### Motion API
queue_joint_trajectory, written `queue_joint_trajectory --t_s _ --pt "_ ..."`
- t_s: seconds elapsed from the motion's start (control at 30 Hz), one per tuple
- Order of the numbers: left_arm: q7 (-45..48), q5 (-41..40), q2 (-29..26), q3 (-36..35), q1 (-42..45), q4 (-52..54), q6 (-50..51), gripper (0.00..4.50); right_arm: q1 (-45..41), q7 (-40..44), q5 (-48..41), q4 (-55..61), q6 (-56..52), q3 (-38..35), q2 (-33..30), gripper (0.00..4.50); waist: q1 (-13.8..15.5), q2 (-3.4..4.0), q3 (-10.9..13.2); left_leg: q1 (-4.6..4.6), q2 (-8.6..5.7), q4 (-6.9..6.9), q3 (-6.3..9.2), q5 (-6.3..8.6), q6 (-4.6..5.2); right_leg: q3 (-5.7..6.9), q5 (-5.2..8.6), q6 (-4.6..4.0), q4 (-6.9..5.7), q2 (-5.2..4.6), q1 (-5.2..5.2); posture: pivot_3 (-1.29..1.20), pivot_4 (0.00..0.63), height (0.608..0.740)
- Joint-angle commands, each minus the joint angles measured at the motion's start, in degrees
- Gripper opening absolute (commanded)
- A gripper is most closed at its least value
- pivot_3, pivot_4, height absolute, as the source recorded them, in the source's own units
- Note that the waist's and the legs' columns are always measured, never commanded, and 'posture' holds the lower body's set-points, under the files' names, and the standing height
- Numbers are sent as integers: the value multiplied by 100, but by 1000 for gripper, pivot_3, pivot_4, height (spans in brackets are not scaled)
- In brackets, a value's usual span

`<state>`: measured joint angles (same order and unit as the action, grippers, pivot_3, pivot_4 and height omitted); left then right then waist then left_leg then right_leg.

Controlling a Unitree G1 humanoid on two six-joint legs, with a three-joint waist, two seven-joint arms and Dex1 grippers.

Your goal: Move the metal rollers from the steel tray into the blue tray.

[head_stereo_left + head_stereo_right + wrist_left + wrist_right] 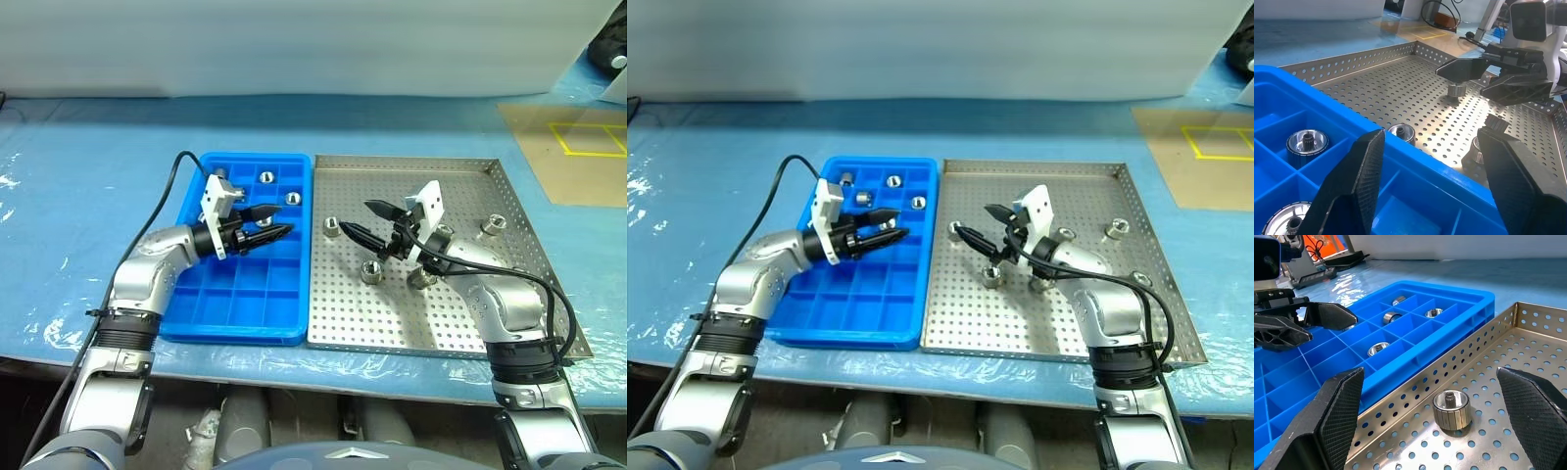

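- Right claw (377,223) open and empty over the steel tray (460,328); left claw (272,221) open, empty over the blue tray (235,315).
- Four rollers (265,178) sit in the blue tray's far compartments.
- About five rollers remain on the steel tray, one (1450,409) near its blue-tray edge.

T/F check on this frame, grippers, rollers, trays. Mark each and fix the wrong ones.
1. Both grippers are open and hold nothing. True: the left gripper and the right gripper have their fingers spread with nothing between them.
2. The blue tray is empty. False: several metal rollers already sit in its far compartments.
3. The right gripper is over the steel tray. True.
4. No rollers remain on the steel tray. False: some remain, including one near its blue-tray edge.
5. The blue tray sits to the robot's right of the steel tray. False: it sits to the left, the two side by side.
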<state>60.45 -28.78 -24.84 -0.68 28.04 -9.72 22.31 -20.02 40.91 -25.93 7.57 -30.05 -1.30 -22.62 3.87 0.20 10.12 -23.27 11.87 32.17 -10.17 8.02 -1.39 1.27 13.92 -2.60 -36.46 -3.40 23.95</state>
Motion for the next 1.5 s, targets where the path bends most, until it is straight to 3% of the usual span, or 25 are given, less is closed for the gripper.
queue_joint_trajectory --t_s 0.03,0.4,0.67,0.9,1.2,1.5 --pt "11 -26 -48 -145 77 49 -104 3176 -92 5 -80 111 104 -132 -32 4456 0 0 0 0 0 0 0 0 0 0 0 0 0 0 0 -87 150 740" --pt "-35 -55 6 -165 134 32 -93 3176 -97 -30 -88 136 83 -132 -6 4456 1 0 0 1 0 0 0 0 0 0 0 0 -1 0 0 -90 150 740" --pt "410 133 202 147 1001 -499 -433 3176 -196 23 -137 164 24 -254 -185 4456 16 0 0 -1 -2 6 0 -1 0 0 0 1 -4 -1 -4 -112 150 740" --pt "1407 845 534 823 2248 -2050 -1225 3176 -124 -24 -500 605 -257 -794 -626 4456 3 -1 0 -3 -6 7 0 1 3 -1 -1 2 -1 0 -8 -198 150 740" --pt "3109 1667 1244 1595 3545 -3980 -2725 3176 744 -613 -600 1312 -345 -1489 -790 4456 -83 2 -2 22 -7 4 -1 19 32 4 -9 14 57 1 -64 -365 150 740" --pt "2992 2481 1934 2019 3700 -5261 -3775 3176 1577 -1237 -887 2246 -474 -1935 -680 4456 -308 2 -2 16 -13 12 -2 38 87 3 -17 26 87 -3 -78 -493 150 740"
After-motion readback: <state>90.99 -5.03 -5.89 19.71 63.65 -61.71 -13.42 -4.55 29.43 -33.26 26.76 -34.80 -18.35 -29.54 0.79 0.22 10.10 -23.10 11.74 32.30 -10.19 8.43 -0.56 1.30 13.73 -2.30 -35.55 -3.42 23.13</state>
